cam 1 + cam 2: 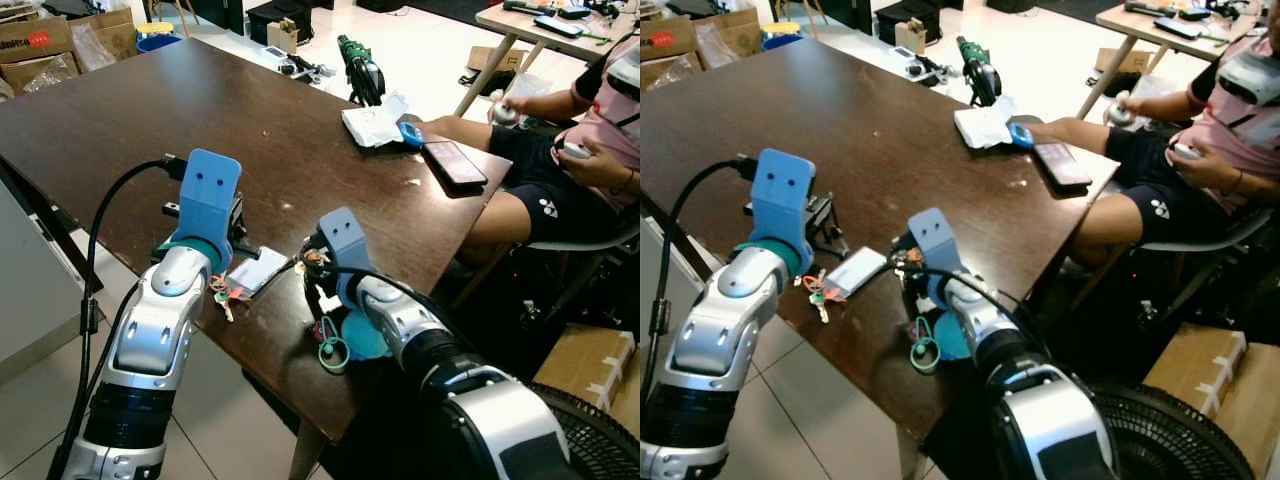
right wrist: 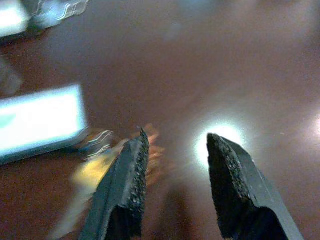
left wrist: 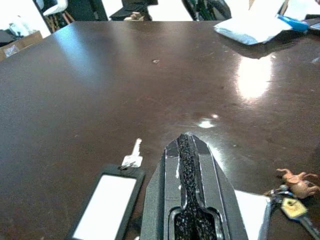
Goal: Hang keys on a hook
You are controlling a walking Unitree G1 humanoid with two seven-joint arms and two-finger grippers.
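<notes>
On the table edge [image 1: 300, 400], keys [image 1: 224, 294] apparently lie flat.

bright daylight | tabletop [image 3: 250, 80] glare | right wrist view blurred, perhaps motion

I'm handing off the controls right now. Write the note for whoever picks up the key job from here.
Left gripper: fingers shut, empty, raised over the table near its front edge, beside a white tag.
Right gripper: open, empty, low over the table next to the keys; view blurred.
Keys: one bunch by the white card under the left arm, another cluster at the right gripper. A teal piece with a loop strap lies at the table edge under the right arm.
Done: nothing grasped, nothing hung.
Left: close the right gripper on the keys, lift, find the hook, hang them.
</notes>
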